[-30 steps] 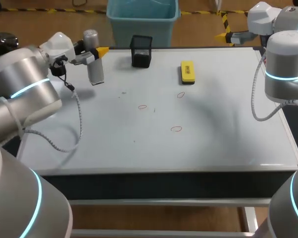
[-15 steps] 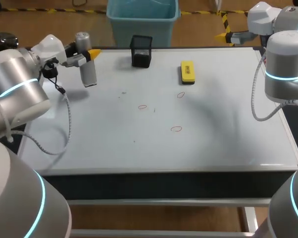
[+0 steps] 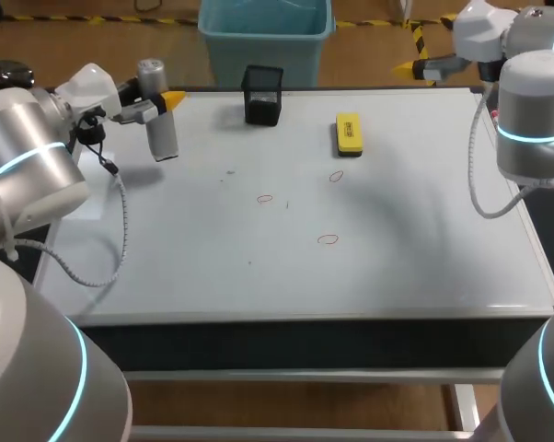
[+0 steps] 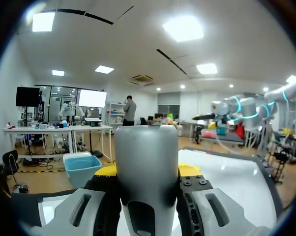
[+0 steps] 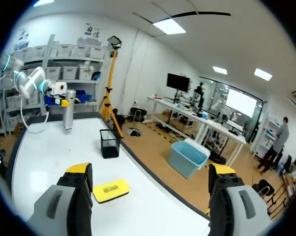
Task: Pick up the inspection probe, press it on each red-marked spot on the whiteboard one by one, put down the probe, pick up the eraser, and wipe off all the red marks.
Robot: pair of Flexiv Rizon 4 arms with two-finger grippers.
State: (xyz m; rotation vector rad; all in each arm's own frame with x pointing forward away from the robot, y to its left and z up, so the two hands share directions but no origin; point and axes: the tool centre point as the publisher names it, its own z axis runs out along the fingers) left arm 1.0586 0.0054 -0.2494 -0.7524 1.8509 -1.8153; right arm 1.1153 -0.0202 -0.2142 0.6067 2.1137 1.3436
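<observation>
The left arm comes in over the near-left corner of the whiteboard (image 3: pixel 397 249), and the left gripper (image 3: pixel 160 101) sits above the board's far-left corner. Its two yellow-tipped fingers are closed against opposite sides of the probe (image 3: pixel 157 124), a grey cylinder held upright; the left wrist view shows the probe (image 4: pixel 148 167) clamped snugly in the left gripper (image 4: pixel 148 171). Whether its lower end touches the board cannot be told. Further right, a black mesh holder (image 3: pixel 263 95) stands at the far edge. Three small red marks lie around the middle of the board: one (image 3: pixel 265 198) left of centre, one (image 3: pixel 336 176) beyond it to the right, and one (image 3: pixel 328 239) nearer the front. The yellow eraser (image 3: pixel 348 133) lies flat beyond the marks, well apart from the holder. The right gripper (image 3: pixel 429 66) hangs past the far-right corner, away from everything; in the right wrist view its fingers (image 5: pixel 79 169) are spread wide with nothing between them.
</observation>
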